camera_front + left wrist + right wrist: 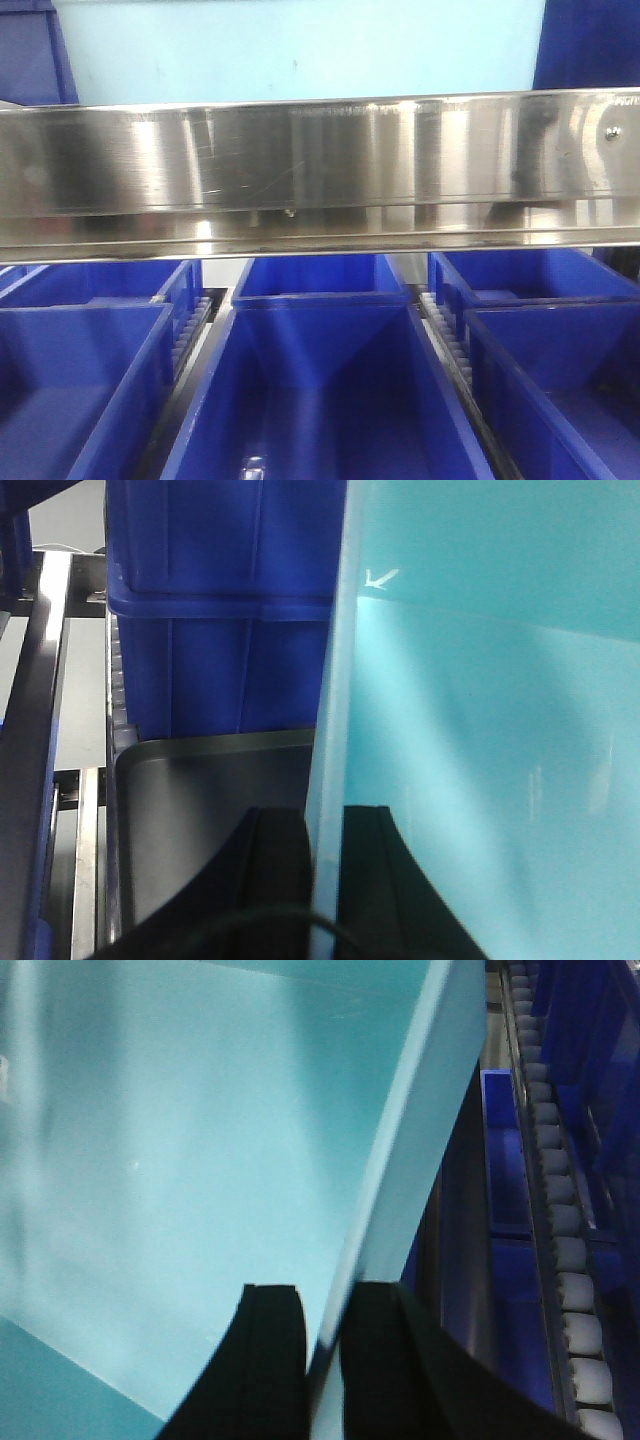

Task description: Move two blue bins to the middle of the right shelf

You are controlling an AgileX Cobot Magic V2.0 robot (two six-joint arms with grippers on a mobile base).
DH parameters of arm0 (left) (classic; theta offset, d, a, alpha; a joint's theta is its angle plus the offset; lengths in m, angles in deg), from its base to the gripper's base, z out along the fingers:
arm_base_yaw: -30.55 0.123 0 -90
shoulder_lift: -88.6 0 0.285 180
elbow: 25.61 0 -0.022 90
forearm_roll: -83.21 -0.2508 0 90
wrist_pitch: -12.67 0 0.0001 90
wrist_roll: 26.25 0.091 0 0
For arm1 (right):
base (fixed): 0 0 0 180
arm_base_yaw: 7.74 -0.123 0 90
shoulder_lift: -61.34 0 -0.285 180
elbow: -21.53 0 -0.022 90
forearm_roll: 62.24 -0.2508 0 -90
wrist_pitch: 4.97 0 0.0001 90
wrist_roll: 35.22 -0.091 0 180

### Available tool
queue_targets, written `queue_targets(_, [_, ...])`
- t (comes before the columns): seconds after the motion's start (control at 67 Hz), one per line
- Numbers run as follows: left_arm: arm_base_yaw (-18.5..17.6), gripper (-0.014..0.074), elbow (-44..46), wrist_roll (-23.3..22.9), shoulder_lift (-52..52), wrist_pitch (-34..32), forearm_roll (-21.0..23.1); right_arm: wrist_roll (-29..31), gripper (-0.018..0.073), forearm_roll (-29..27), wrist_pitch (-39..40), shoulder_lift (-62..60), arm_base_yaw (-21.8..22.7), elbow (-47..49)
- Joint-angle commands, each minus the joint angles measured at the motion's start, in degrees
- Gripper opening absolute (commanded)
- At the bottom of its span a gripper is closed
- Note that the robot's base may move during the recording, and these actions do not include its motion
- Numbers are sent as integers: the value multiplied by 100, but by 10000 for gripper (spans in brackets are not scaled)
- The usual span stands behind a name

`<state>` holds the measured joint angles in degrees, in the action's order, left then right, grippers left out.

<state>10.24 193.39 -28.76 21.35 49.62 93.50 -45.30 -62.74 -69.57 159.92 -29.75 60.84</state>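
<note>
- Black fingers (275, 880) of the left pincer (322, 825) fill the bottom of the left wrist view. One sits on each side of a thin wall of the pale light-blue plastic bin (480, 730). The pincer is squeezed tight on that wall.
- The right wrist view shows much the same. The right pincer (318, 1305) is clamped on a wall of the pale bin, with one black finger inside the bin and the other outside.
- Only the left wrist view shows two stacked dark blue plastic bins (230, 580) just behind the pale wall. A smooth black tray (210, 780) lies below them.
- Only the right wrist view shows a long row of white rollers (560, 1260) running beside the pale bin.
- Only the front view shows the broad shiny steel rail (320, 170) of the shelf, running right across the picture.
- The pale bin shows above that rail. Its bottom is hidden behind the rail, so I cannot tell if it rests on the shelf.
- Below the rail, more dark blue bins sit in three rows, with roller tracks between them.
</note>
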Motion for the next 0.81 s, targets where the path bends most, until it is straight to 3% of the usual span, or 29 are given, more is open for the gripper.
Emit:
queue_targets(0.0, [-6, -111, 81, -50, -12, -299, 52, 201, -154, -178, 215, -71, -46, 65])
queue_targets(0.791, [-6, -111, 81, -50, -12, -299, 52, 201, -154, -178, 215, -71, -46, 65])
